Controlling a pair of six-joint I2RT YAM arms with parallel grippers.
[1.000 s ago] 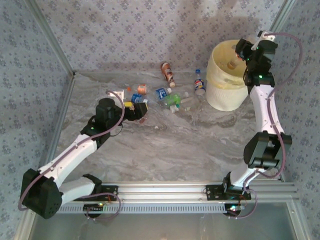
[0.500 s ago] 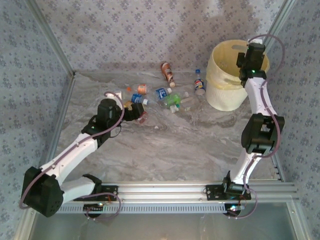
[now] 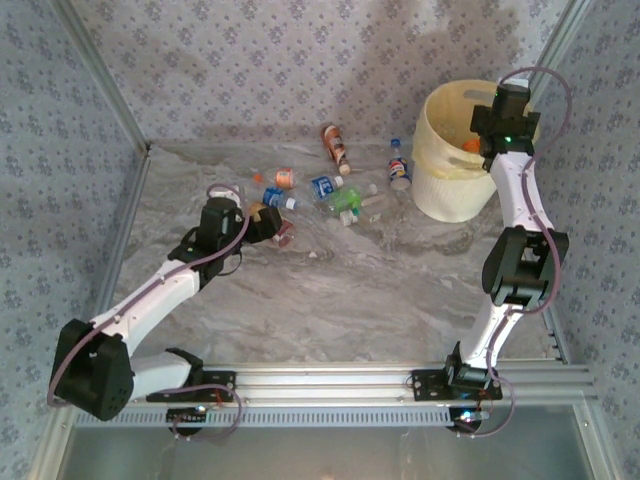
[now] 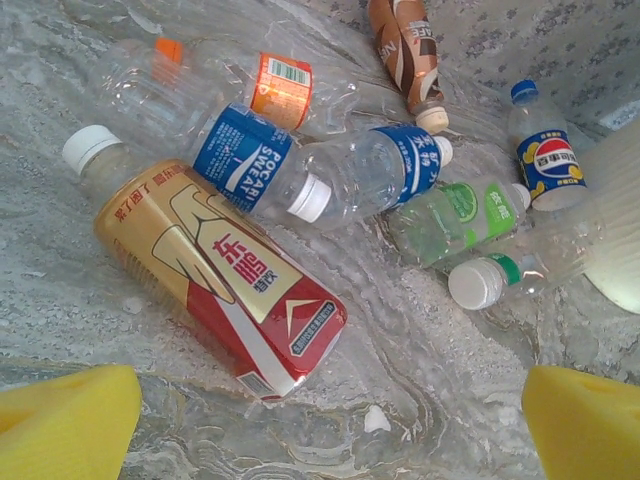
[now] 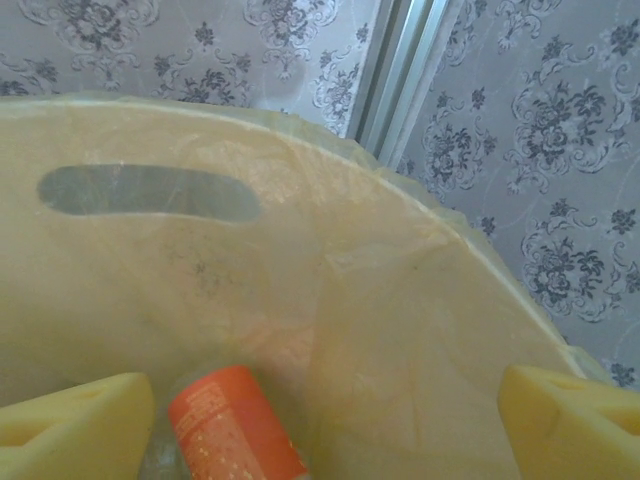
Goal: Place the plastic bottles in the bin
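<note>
**Left tool.** The left tool (image 4: 320, 430) hangs low over the counter (image 3: 380, 300). Its yellow pads (image 4: 62, 422) are spread wide at the lower corners of the left wrist view and grip nothing. Just above it in that view lies a red-and-gold bottle (image 4: 222, 278), its white cap toward the upper left. Farther up and to the right are scattered:
- a blue-labelled bottle (image 4: 243, 158)
- an orange-labelled bottle (image 4: 282, 90)
- a second blue bottle (image 4: 395, 172)
- a green-labelled bottle (image 4: 462, 212)
- a brown-labelled bottle (image 4: 404, 42)
- a blue-capped bottle (image 4: 545, 160)

In the top view these plastic bottles (image 3: 330, 190) lie at upper centre, left of the bin (image 3: 450, 195).

**Right tool.** The right tool (image 5: 320, 420) hangs over the mouth of the bin, at the upper right of the top view. Its pads are apart and empty. An orange bottle (image 5: 235, 425) lies inside the bin, below the slot handle hole (image 5: 150, 192).
</note>
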